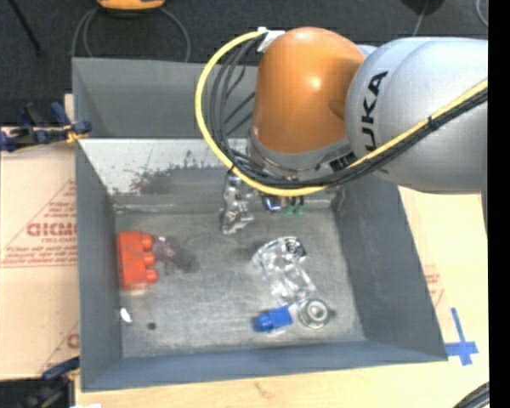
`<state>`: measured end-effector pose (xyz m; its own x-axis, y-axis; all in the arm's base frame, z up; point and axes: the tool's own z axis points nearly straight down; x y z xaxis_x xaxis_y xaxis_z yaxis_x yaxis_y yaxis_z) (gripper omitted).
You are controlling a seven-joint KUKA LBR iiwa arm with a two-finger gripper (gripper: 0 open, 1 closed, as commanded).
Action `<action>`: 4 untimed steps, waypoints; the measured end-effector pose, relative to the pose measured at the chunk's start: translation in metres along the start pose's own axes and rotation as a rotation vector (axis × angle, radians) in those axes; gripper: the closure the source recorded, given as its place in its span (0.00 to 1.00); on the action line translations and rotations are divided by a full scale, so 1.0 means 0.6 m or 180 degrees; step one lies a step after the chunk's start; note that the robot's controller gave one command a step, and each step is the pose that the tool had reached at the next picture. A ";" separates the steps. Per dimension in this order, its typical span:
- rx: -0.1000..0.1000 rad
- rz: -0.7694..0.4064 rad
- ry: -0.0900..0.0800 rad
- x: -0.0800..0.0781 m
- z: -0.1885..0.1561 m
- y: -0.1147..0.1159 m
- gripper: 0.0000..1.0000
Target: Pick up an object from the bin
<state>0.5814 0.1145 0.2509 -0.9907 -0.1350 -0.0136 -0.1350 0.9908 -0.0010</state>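
My gripper [235,218] hangs below the orange wrist cover, over the back middle of the bin floor, with nothing seen in it. A crumpled clear plastic thing [280,264] lies just to its front right. In front of that are a small blue piece [273,320] and a round clear cap [314,313]. An orange-red studded block [137,260] lies at the left side of the bin, well apart from the gripper.
A tiny white scrap [126,315] and a dark speck [151,325] lie near the front left corner. A faint grey smudge-like bit [177,255] sits right of the block. The arm and its cover hide the bin's back right part.
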 end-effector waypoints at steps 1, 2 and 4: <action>0.0002 -0.0002 0.0029 0.003 0.008 0.000 0.00; -0.0006 0.0102 0.0057 0.030 0.214 0.026 0.00; -0.0008 -0.0260 0.0020 -0.043 0.289 0.059 1.00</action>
<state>0.6047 0.1534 0.0777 -0.9765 -0.2155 -0.0073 -0.2155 0.9765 0.0006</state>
